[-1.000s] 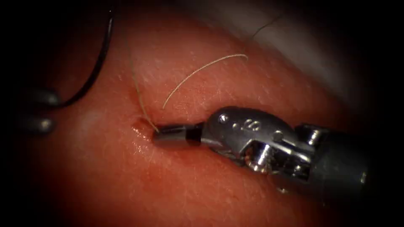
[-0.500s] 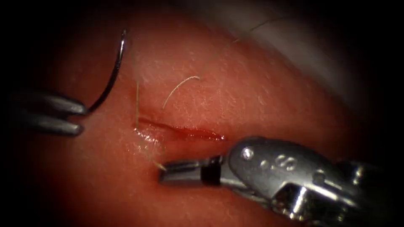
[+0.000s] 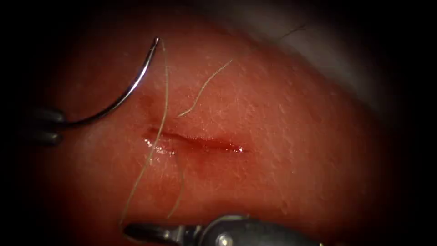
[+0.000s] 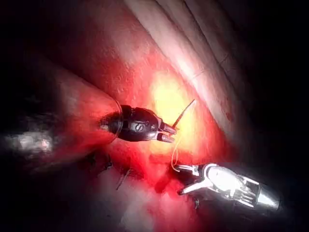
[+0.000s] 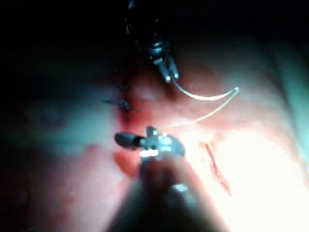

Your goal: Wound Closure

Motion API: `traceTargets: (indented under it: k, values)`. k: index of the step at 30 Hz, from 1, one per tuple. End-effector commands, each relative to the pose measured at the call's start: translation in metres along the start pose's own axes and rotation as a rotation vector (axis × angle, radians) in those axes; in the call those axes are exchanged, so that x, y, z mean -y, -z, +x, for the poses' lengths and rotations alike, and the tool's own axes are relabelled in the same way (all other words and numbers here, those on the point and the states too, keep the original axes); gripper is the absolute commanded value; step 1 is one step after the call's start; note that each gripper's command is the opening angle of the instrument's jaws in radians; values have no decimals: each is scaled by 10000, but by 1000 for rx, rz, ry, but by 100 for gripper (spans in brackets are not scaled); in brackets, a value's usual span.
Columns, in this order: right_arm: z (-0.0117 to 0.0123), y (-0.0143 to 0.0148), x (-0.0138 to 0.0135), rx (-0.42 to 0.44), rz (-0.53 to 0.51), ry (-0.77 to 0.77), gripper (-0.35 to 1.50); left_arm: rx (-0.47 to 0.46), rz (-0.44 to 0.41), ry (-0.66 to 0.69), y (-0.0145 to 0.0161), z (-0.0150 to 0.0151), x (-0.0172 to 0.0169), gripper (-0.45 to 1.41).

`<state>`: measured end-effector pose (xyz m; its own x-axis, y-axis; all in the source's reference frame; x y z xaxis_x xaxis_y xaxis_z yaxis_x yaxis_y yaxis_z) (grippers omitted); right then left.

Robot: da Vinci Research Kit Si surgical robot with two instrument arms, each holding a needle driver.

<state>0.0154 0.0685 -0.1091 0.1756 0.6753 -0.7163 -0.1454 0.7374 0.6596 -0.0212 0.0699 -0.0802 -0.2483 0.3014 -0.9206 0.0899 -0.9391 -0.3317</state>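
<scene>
The cut [image 3: 200,145] lies wet and red across the tissue [image 3: 282,136]. Left of it, my left tool [image 3: 57,125] is shut on the curved needle [image 3: 123,95] near the end away from the thread. The needle arcs up free of the tissue. Thread [image 3: 157,132] drops from the needle's upper end, crosses the cut's left end and reaches my right tool [image 3: 134,230] at the bottom edge. In the left wrist view the right tool [image 4: 179,180] has its jaws spread, with the thread [image 4: 174,154] ending beside one jaw, and the left tool [image 4: 170,133] grips the needle [image 4: 186,108].
A loose thread tail [image 3: 205,86] lies on the tissue above the cut. Dark earlier stitches [image 5: 120,104] sit beyond the cut's end. The pale edge of the tissue [image 3: 327,50] runs along the upper right.
My right tool, shut on thread at the cut's left end, drew down to the bottom edge and its jaws came apart. The left tool swung the needle's threaded end rightward.
</scene>
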Motion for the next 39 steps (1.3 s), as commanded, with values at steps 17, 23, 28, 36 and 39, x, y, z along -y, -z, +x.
traceTargets:
  k: [17, 23, 28, 36, 39]
  values:
    - [-8, 42, -50, -10, -68, 141, 113, 16, 83, 21, 46, -11, 17, -35]
    - [-27, 37, -69, -12, -142, 157, 101, 22, 105, 27, 49, -14, 17, -35]
    - [-44, 32, -96, -29, -182, 207, 103, 19, 97, 27, 35, -20, 15, -35]
    - [-69, 7, -114, -58, -203, 200, 88, 17, 93, 26, 31, -21, 15, -35]
    - [-65, -4, -112, -74, -200, 180, 83, 15, 89, 31, 29, -22, 15, -35]
